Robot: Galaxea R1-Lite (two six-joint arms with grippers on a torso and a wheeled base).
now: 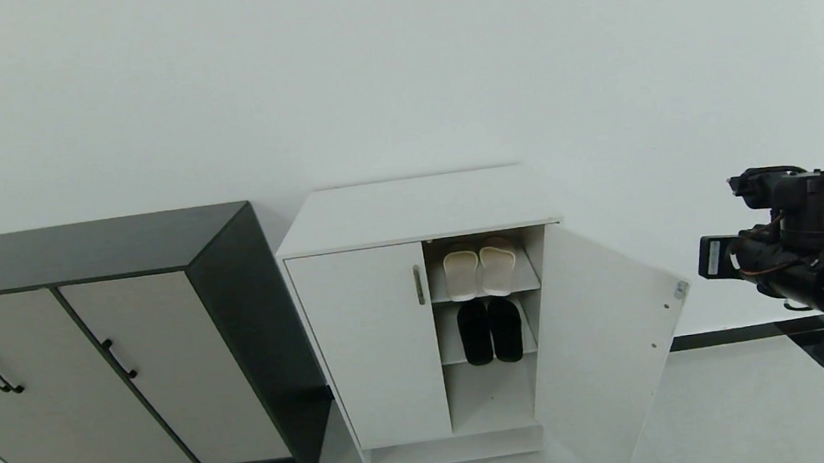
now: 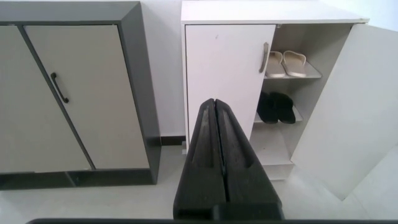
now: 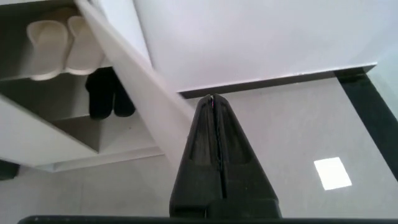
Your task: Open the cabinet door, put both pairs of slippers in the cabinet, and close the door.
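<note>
Both pairs are shelved: cream foam slippers [image 1: 480,270] on the top shelf, black slippers [image 1: 489,330] just below, inside the white wooden cabinet [image 1: 410,209]. Its right door [image 1: 603,334] hangs open. The left gripper [image 2: 215,102] and right gripper [image 3: 212,98] hover in front, pressed shut and empty. By my reckoning, only closing remains.

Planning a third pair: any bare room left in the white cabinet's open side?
Bottom compartment, under the black slippers, is bare; so is the cabinet top. Upper shelf is filled by the white slippers, middle shelf by the black pair.
</note>
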